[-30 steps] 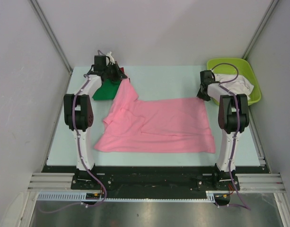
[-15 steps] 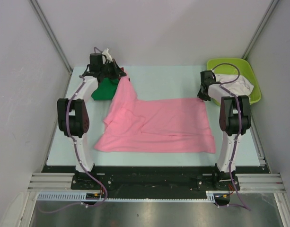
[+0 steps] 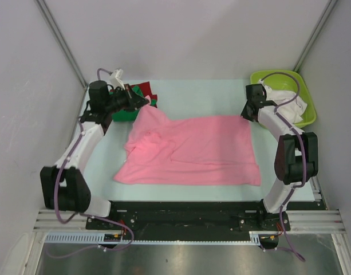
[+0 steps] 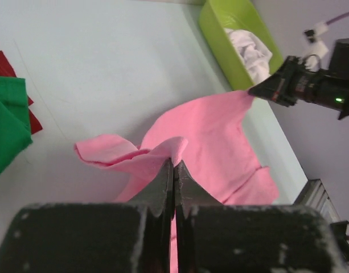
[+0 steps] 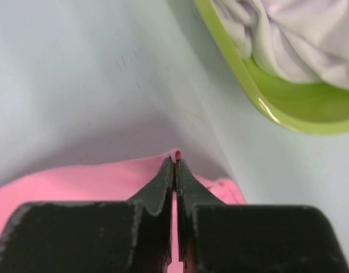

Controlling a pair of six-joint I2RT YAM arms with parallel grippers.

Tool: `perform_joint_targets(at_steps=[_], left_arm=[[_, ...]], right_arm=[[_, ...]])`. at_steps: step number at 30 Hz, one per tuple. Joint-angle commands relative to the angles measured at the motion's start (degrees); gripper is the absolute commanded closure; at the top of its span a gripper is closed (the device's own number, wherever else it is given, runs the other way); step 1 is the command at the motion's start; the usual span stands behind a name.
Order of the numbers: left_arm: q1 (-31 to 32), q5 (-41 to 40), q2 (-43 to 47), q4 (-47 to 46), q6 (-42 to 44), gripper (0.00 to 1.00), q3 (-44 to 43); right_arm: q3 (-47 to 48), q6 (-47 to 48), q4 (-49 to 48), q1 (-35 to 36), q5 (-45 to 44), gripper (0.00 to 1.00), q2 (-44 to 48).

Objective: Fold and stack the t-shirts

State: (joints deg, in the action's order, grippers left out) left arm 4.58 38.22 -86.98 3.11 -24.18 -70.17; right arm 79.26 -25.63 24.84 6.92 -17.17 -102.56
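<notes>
- Pink t-shirt (image 3: 192, 149) lies spread mid-tabletop (image 3: 209, 97); left gripper (image 4: 174, 166) pinches its far-left corner, right gripper (image 5: 175, 164) pinches its far-right corner.
- Top view shows green t-shirt (image 3: 122, 112) and red t-shirt (image 3: 144, 89) at the far-left corner; right wrist view does not.

**Plain colours throughout, no prints**

The pink t-shirt (image 3: 192, 149) is one even rose with no pattern, and it runs between both grippers; beside the black left gripper (image 4: 174, 165) lie a plain green t-shirt (image 4: 6, 125) and a plain red t-shirt (image 4: 3, 62); beyond the black right gripper (image 5: 175, 162) a lime-green tub (image 5: 288, 114) holds white t-shirts (image 5: 288, 40); under it all the table (image 3: 209, 97) is pale mint
</notes>
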Motion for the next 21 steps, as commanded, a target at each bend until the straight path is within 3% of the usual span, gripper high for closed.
perform_joint_targets(at_steps=[1, 5, 12, 16, 21], left_arm=[[-0.18, 1.87, 13.48, -1.1, 0.1, 1.0, 7.56], [-0.18, -0.42, 27.26, 3.55, 1.76, 1.0, 13.47], [-0.01, -0.95, 41.08, 9.45, 2.47, 1.0, 22.7], [0.34, -4.63, 45.93, 11.82, 2.39, 1.0, 29.64], [0.34, -6.66, 47.78, 13.76, 3.79, 1.0, 32.2]], right_arm=[[-4.29, -0.39, 3.37, 0.29, -1.81, 1.0, 6.22], [-8.06, -1.0, 5.39, 0.99, -2.87, 1.0, 11.5], [-13.96, -3.29, 9.79, 3.18, -4.1, 1.0, 20.63], [-18.96, -5.83, 11.72, 5.65, -6.82, 1.0, 25.74], [-24.24, -8.38, 14.09, 6.09, -6.65, 1.0, 31.18]])
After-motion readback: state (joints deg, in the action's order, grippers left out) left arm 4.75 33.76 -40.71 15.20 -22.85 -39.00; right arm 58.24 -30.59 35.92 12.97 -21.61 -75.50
